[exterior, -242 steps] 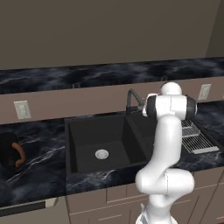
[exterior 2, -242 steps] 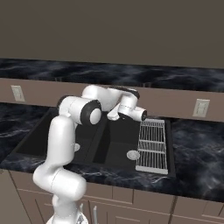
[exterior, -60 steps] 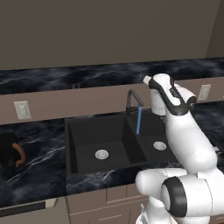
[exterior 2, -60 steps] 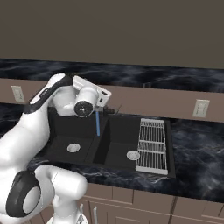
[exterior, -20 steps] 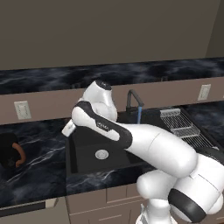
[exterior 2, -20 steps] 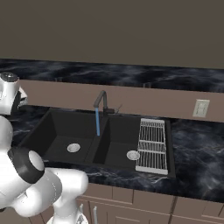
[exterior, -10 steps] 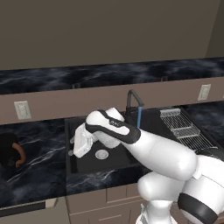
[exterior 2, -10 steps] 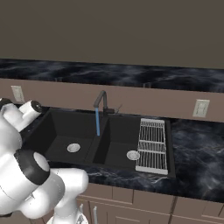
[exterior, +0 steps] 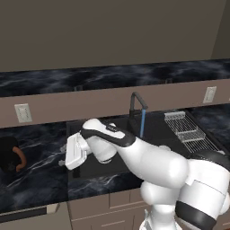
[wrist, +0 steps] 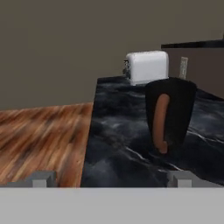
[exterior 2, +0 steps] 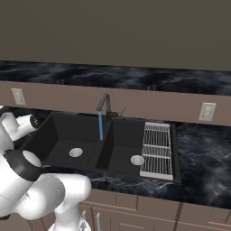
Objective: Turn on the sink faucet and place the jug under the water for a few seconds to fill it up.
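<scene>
text: none readable | labels: none | brands: none | numbers: none | signs: none

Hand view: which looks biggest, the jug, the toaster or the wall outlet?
1. Jug, biggest, though it stands nearest the camera, which inflates it.
2. Toaster, farther back on the counter, so its true size against the jug is unsure.
3. Wall outlet, clearly smallest.
</scene>
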